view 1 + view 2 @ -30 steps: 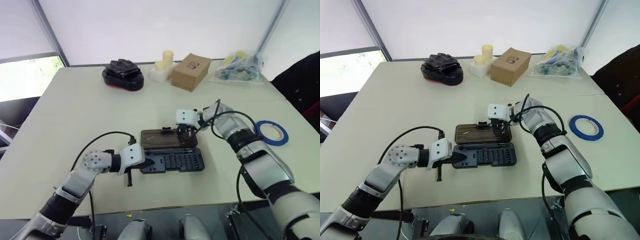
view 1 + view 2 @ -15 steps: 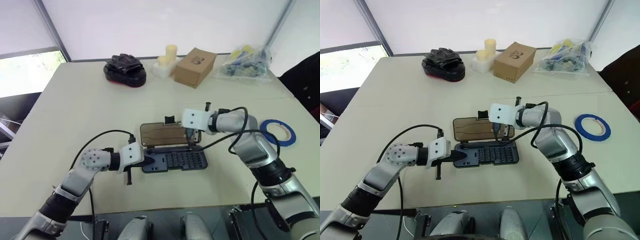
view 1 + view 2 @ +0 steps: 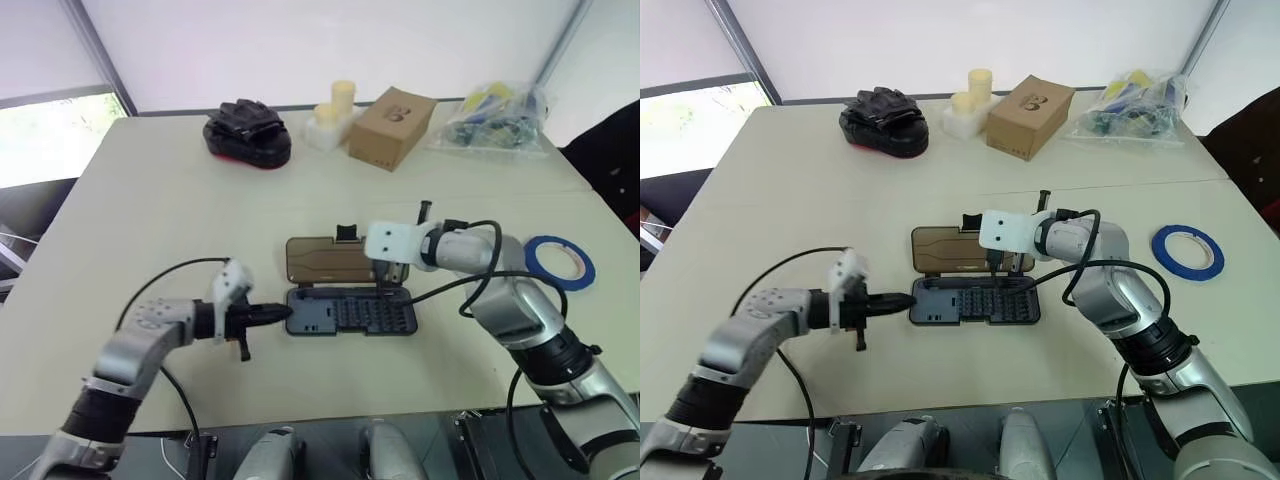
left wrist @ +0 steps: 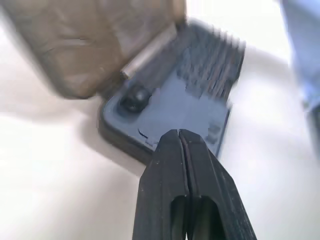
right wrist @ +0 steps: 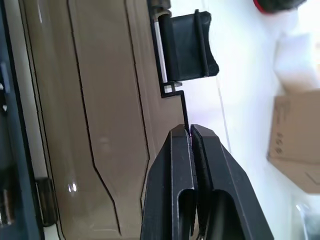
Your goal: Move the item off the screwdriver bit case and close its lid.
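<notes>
The screwdriver bit case [image 3: 350, 313] lies open in the middle of the table, its dark grey half with rows of bits nearest me. Its smoky-brown lid [image 3: 325, 260] lies folded back on the far side, with a black latch tab [image 5: 187, 47] on its long edge. My right gripper [image 5: 190, 131] is shut, its tips at that long edge beside the tab. My left gripper [image 3: 275, 314] is shut too, level, with its tips at the case's left end. The item, a blue tape roll [image 3: 1158, 250], lies flat on the table well to the right of the case.
Along the table's far edge sit a black bundle on a red base [image 3: 248, 135], cream foam pieces [image 3: 332, 112], a brown cardboard box [image 3: 392, 128] and a clear bag of small parts [image 3: 495, 122]. A seam crosses the table behind the case.
My right gripper has lifted from the lid's right end and now hangs above its far edge. My left wrist has rolled and risen slightly, tips still at the case's left end. The camera shifted.
</notes>
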